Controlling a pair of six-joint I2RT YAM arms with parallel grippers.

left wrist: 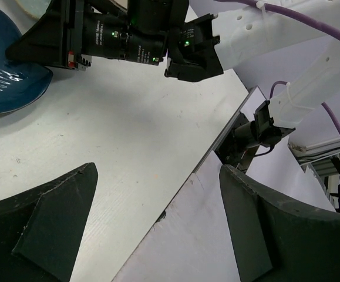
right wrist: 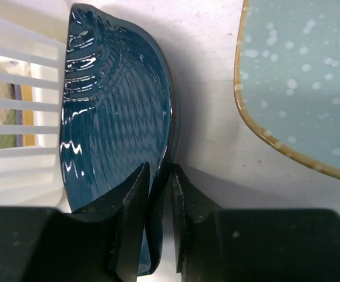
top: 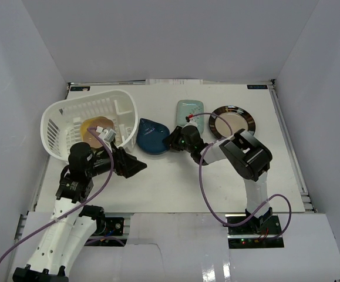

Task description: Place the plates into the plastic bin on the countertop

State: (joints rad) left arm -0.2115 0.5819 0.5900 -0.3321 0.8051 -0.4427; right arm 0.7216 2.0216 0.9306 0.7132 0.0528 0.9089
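Plates (top: pixel 190 111): 3 on countertop (top: pixel 175 182); R claw (right wrist: pixel 158 171) around blue one's rim

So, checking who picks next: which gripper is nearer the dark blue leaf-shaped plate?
Right. The right gripper is around the edge of the dark blue leaf-shaped plate; the left gripper is open over the white table, apart from it.

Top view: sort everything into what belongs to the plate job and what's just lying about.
Job: plastic bin; plates already inside it; dark blue leaf plate, its rim between the right fingers; pale teal plate; black-rimmed round plate.
Lying about: purple cables; small labels at the table's far edge.
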